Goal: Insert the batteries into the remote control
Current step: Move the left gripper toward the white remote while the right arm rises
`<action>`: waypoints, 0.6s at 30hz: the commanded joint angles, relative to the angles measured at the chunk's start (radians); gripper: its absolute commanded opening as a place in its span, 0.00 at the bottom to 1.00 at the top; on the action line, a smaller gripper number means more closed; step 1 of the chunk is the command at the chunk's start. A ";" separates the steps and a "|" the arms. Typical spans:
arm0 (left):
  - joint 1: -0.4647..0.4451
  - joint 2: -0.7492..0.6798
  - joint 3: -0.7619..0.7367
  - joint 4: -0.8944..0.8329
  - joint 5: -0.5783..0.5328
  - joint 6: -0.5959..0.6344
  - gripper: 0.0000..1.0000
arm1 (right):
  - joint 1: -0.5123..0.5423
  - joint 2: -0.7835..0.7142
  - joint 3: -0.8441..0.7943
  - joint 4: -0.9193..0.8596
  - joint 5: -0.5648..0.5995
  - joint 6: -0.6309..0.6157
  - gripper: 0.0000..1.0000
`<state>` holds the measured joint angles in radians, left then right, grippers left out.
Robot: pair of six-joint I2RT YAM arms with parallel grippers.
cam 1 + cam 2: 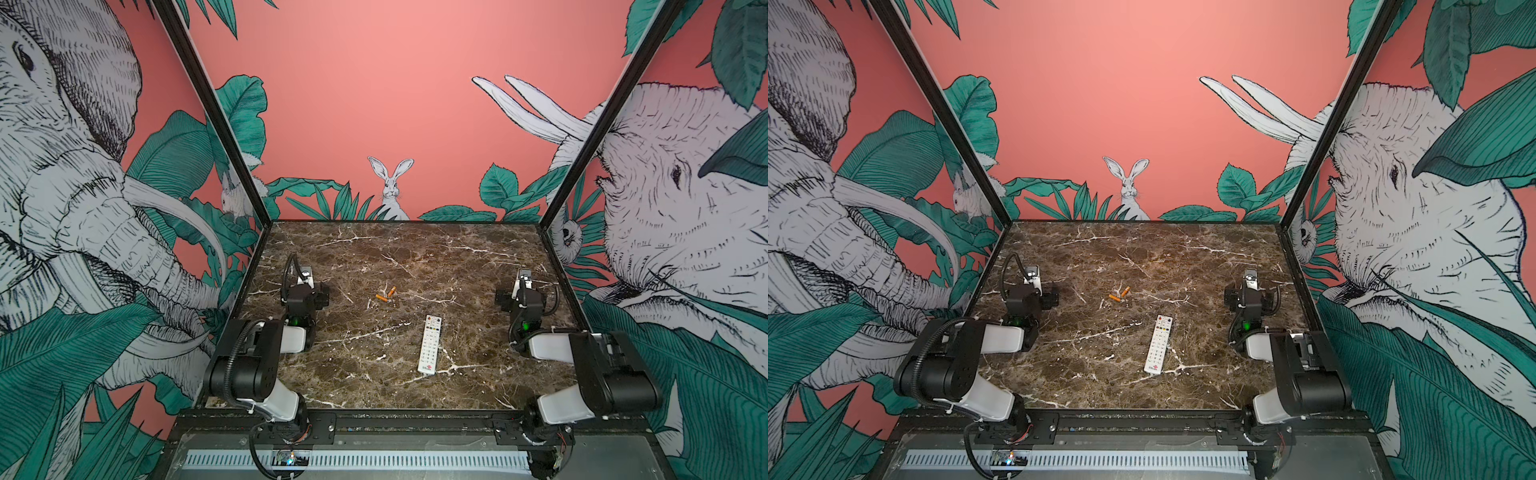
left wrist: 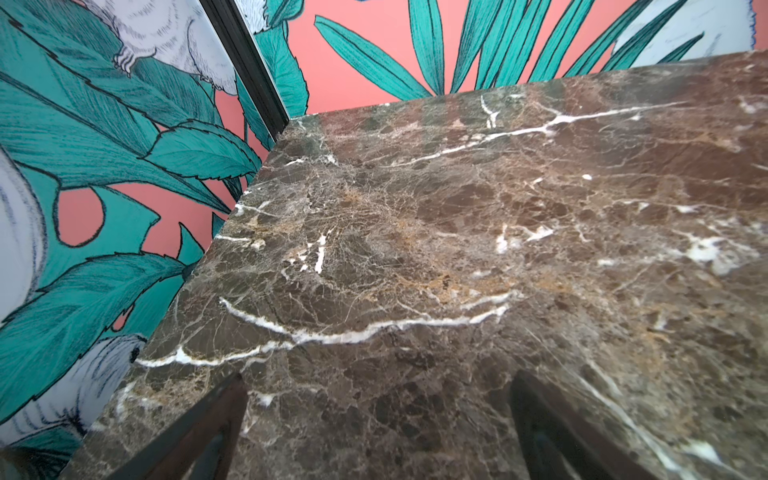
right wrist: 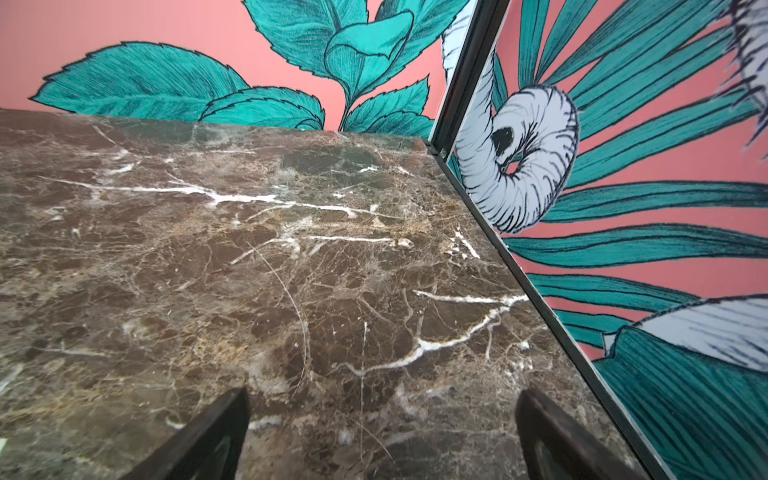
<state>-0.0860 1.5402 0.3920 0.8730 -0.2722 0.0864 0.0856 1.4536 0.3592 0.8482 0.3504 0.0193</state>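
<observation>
Two small orange batteries [image 1: 381, 298] [image 1: 391, 291] lie close together on the brown marble table [image 1: 415, 249], near its middle; both top views show them [image 1: 1114, 297] [image 1: 1125, 291]. The long white remote control [image 1: 430, 345] [image 1: 1158, 345] lies buttons up nearer the front, its red button at the far end. My left gripper [image 1: 304, 271] [image 2: 378, 378] rests low at the table's left side, open and holding nothing. At the right side my right gripper [image 1: 524, 274] [image 3: 382, 392] is also open with nothing between its fingers. Both wrist views show bare marble and the printed walls; batteries and remote are out of their sight.
Printed jungle walls close in the table on the left, right and back, with black frame posts [image 1: 216, 120] [image 1: 602, 120] at the far corners. A black mounting rail [image 1: 395, 419] runs along the front edge. Each gripper sits close to its side wall.
</observation>
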 commanded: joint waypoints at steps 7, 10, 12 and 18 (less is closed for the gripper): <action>0.003 -0.178 0.042 -0.257 -0.012 -0.033 0.99 | -0.002 -0.123 0.034 -0.165 -0.032 0.033 0.99; 0.003 -0.243 0.053 -0.364 -0.009 -0.040 0.99 | 0.000 -0.166 0.057 -0.273 -0.042 0.039 0.99; 0.002 -0.295 0.082 -0.476 -0.010 -0.051 0.99 | -0.001 -0.190 0.073 -0.336 -0.048 0.041 0.99; -0.042 -0.426 0.157 -0.740 -0.010 -0.136 0.99 | 0.000 -0.264 0.144 -0.578 -0.123 0.116 0.99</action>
<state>-0.1009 1.1782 0.5030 0.3290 -0.2710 0.0193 0.0856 1.2221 0.4614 0.4168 0.2787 0.0799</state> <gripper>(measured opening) 0.992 0.988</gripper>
